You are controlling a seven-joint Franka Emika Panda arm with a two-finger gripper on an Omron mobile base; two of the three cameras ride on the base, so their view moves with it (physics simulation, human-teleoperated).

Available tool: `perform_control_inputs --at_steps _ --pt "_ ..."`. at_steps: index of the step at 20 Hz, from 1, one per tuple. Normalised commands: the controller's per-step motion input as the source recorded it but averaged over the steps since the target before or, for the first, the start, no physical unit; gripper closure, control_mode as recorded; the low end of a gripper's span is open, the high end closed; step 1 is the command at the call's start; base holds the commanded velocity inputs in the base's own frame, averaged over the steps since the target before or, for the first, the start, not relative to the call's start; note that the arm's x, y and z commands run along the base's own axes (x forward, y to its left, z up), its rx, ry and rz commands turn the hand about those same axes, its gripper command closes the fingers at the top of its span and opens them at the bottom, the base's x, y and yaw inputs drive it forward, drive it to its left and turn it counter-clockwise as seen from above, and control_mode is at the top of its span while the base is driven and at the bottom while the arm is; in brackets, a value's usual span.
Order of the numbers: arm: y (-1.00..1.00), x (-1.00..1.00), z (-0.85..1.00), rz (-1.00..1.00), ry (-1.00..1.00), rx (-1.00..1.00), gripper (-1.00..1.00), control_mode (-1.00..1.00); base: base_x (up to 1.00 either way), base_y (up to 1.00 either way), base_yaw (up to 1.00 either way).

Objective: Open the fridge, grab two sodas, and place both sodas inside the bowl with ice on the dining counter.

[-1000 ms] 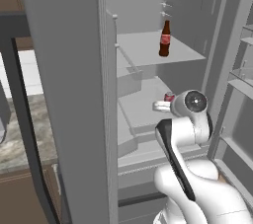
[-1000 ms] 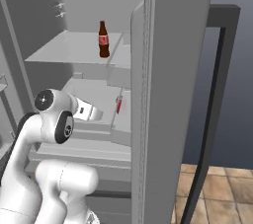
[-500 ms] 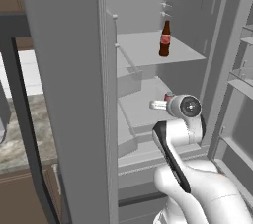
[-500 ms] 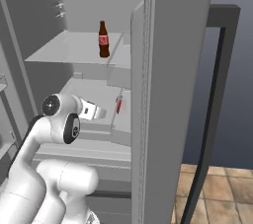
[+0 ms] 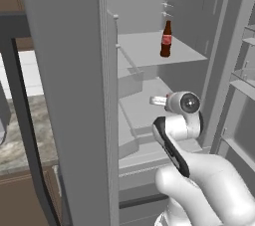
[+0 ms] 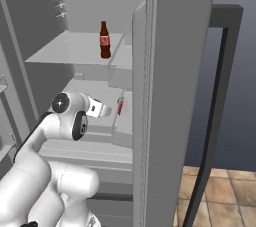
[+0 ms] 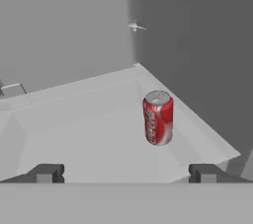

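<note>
— Dark fingertips spread wide, our gripper point(image 7: 126, 173) empty; the red can point(image 7: 158, 117) stands upright ahead, off to one side on the fridge point(image 5: 74, 70) shelf.

— If we push straight in, one finger could clip it and topple it. Our arm reaches level into the middle shelf, cola bottle point(image 5: 166, 39) above
</note>
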Motion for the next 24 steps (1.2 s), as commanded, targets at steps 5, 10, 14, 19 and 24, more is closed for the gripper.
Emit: perform_control_inputs --at_steps 5,10,14,19,24 --pt "-0.06 0.39 -0.03 0.00 0.00 0.01 -1.00 -1.00 0.00 0.00 0.00" --pt "-0.30 0.24 -0.01 0.00 0.00 0.04 -1.00 -1.00 0.00 0.00 0.00" --pt "-0.32 0.12 -0.07 0.00 0.00 0.02 -1.00 -1.00 0.00 0.00 0.00" --pt "-0.28 0.10 -0.08 -0.01 0.00 0.01 -1.00 -1.00 0.00 0.00 0.00" --pt "-0.03 0.17 -0.07 -0.01 0.00 -0.01 -1.00 -1.00 0.00 0.00 0.00"
